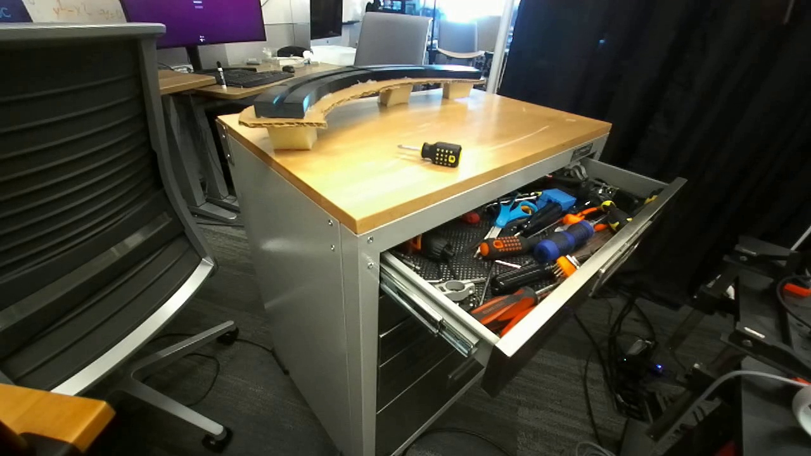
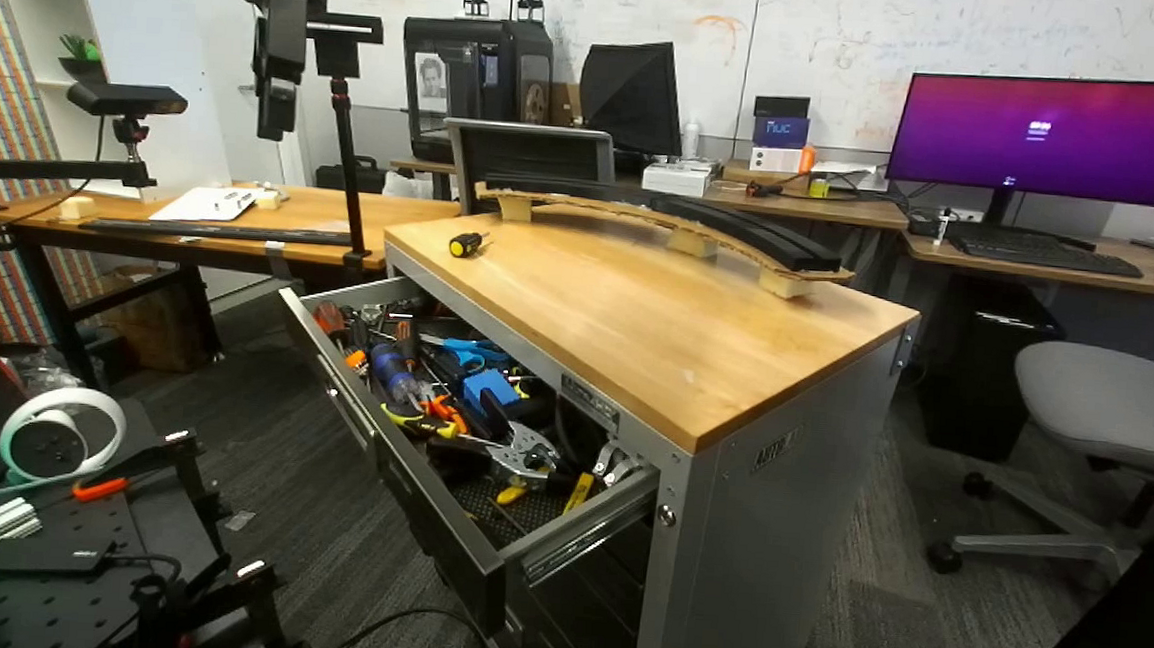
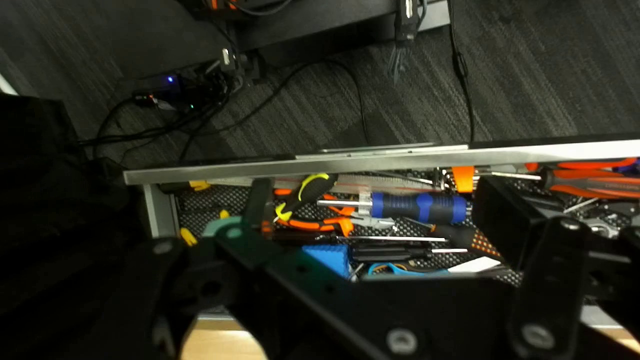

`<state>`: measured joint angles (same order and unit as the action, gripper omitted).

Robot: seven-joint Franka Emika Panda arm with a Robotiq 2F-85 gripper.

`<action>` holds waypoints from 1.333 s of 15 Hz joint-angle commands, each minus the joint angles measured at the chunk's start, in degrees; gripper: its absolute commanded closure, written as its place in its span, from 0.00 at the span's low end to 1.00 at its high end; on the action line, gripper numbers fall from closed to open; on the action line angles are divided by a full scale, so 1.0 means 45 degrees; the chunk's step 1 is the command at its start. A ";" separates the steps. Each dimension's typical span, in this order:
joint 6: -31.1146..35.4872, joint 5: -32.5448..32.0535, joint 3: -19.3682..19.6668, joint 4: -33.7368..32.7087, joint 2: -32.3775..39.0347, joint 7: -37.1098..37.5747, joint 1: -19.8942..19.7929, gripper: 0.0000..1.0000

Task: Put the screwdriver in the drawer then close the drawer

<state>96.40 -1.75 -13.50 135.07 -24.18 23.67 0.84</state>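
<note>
One stubby black screwdriver lies on the worktop, and we think one drawer is pulled out so there is room to drop it in. We see one gripper high above that drawer, spread wide apart and holding nothing, so we guess it must go fetch the screwdriver. We count three blocks, likely there to prop up one curved black bar.

In an exterior view, the gripper is held pointed downward, up and left of the left corner of the worktop; its fingers are spread wide in the wrist view.
</note>
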 commanded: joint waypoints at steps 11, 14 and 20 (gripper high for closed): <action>0.8996 0.0148 0.0664 -0.3173 0.8489 -0.0500 0.1287 0.00; 0.9615 -0.0054 0.1009 -0.4257 0.9496 -0.0393 0.1720 0.00; 1.0419 -0.0186 0.1533 -0.5598 1.0768 -0.0248 0.2505 0.00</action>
<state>141.13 -1.75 -8.46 113.56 21.31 22.58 9.74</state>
